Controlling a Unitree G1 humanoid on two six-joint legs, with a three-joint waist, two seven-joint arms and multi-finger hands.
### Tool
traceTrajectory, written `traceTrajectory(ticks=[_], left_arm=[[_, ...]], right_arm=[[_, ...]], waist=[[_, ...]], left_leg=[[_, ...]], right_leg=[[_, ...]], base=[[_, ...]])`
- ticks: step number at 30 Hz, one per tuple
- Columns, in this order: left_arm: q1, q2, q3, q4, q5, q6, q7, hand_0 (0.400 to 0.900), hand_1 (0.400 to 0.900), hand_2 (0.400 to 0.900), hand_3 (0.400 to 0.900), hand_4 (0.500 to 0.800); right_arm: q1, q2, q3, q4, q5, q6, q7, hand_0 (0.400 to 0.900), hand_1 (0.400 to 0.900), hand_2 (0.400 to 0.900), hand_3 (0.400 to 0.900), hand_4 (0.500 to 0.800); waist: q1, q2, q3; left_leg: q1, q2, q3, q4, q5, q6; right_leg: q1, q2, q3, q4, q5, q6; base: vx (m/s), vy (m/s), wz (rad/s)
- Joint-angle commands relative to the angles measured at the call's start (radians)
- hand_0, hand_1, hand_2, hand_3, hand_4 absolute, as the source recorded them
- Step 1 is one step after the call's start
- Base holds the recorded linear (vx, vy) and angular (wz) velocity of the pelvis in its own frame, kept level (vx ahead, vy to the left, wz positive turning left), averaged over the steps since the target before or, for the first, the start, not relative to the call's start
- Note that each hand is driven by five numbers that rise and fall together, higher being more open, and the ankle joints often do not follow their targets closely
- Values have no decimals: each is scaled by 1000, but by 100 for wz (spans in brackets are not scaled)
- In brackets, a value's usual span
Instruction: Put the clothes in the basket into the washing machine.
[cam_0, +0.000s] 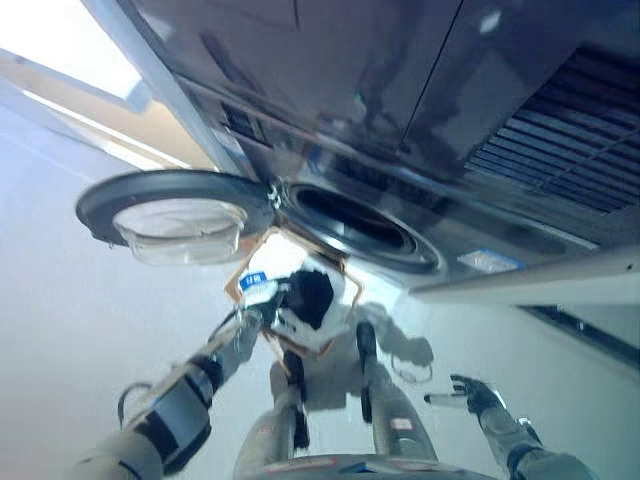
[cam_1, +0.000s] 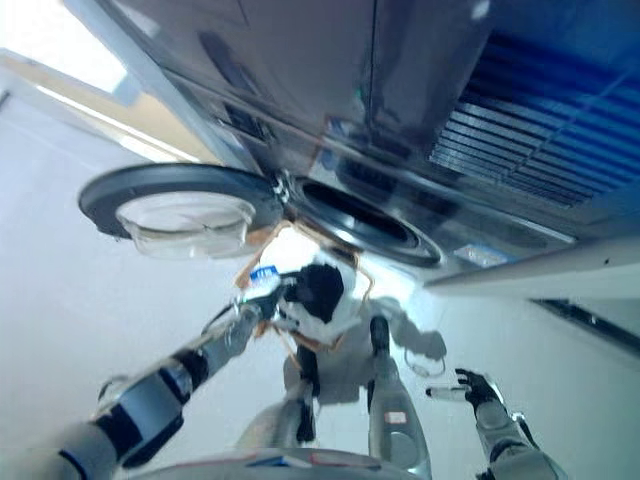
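The washing machine (cam_0: 470, 120) stands ahead with its round door (cam_0: 175, 215) swung open to the left and the dark drum opening (cam_0: 360, 225) showing. Below the opening stands a copper wire basket (cam_0: 247, 262) with a bundle of white and black clothes (cam_0: 312, 300) in it. My left hand (cam_0: 262, 305) reaches into the basket from the lower left and is against the left side of the bundle. My right hand (cam_0: 470, 395) is open and empty at the lower right, away from the basket; it also shows in the right eye view (cam_1: 470, 388).
A pale floor (cam_0: 60, 330) lies to the left, under the open door. A white ledge (cam_0: 530, 280) runs along the right, beside the machine's front. A slatted vent panel (cam_0: 560, 150) covers the machine's right part.
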Motion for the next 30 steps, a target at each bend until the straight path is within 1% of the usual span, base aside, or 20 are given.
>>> traceTrajectory(ticks=[1,5,9,10,11,16,17,20,23,26,28,30], left_arm=[[-63,17,28,17,16,-22,70,900,900,900,900,800],[-144,47,23,22,12,-23,106,900,900,900,900,800],[-223,79,-24,35,61,-15,144,900,900,900,900,800],[-237,77,-38,40,80,-13,159,900,900,900,900,800],[-264,87,-58,45,91,-5,151,900,900,900,900,800],[-336,110,-81,70,99,1,154,900,900,900,900,800],[-348,115,-85,72,102,-2,158,900,900,900,900,800],[-389,127,-101,71,109,-1,157,900,900,900,900,800],[-421,133,-108,78,102,1,157,900,900,900,900,800],[-456,144,-121,92,97,1,143,900,900,900,900,800],[-470,151,-129,97,94,-2,121,900,900,900,900,800],[-476,157,-126,94,94,-5,107,900,900,900,900,800]], right_arm=[[51,-53,-8,-11,57,-12,-52,900,900,900,900,800],[69,-60,-20,-34,78,-29,-66,900,900,900,900,800],[62,-68,-23,-60,96,-47,-86,900,900,900,900,800],[58,-68,-23,-65,99,-51,-90,900,900,900,900,800],[53,-72,-24,-68,105,-52,-94,900,900,900,900,800],[47,-90,-36,-98,128,-63,-98,900,900,900,900,800],[56,-90,-40,-105,135,-69,-100,900,900,900,900,800],[59,-101,-48,-110,155,-79,-106,900,900,900,900,800],[47,-88,-32,-111,170,-83,-108,900,900,900,900,800],[18,-85,-10,-103,176,-78,-105,900,900,900,900,800],[5,-99,-5,-89,173,-70,-103,900,900,900,900,800],[14,-108,5,-71,155,-64,-90,900,900,900,900,800]], waist=[[-21,-17,4],[-39,-7,20],[-59,-1,31],[-64,-2,34],[-69,-2,37],[-88,-6,58],[-86,0,62],[-93,6,76],[-95,15,89],[-97,18,104],[-102,19,114],[-101,21,119]], left_leg=[[-132,-41,-13,105,-35,26],[-236,-45,-1,162,-45,26],[-331,-42,19,205,-54,27],[-347,-40,24,212,-57,26],[-369,-37,26,224,-61,26],[-465,-28,40,281,-79,33],[-465,-22,32,291,-110,29],[-527,-11,31,346,-130,33],[-583,-5,34,394,-151,33],[-637,-3,51,454,-177,40],[-665,-2,57,485,-190,41],[-685,-5,61,507,-200,45]], right_leg=[[-53,-26,32,79,-8,13],[-153,-23,38,120,-9,5],[-244,-17,56,137,3,3],[-260,-16,59,139,5,3],[-280,-15,61,141,6,3],[-366,-8,71,159,16,2],[-369,0,75,166,-7,6],[-426,0,78,198,-16,1],[-496,3,81,253,-36,-2],[-555,4,88,304,-51,-3],[-586,4,90,334,-59,-4],[-607,3,87,357,-66,-4]], base=[[-88,4,-3],[-83,8,-3],[-55,17,-15],[-40,1,-11],[-29,1,-9],[-2,13,-10],[89,12,-9],[28,-4,2],[3,-4,3],[3,13,-3],[0,0,0],[30,4,4]])
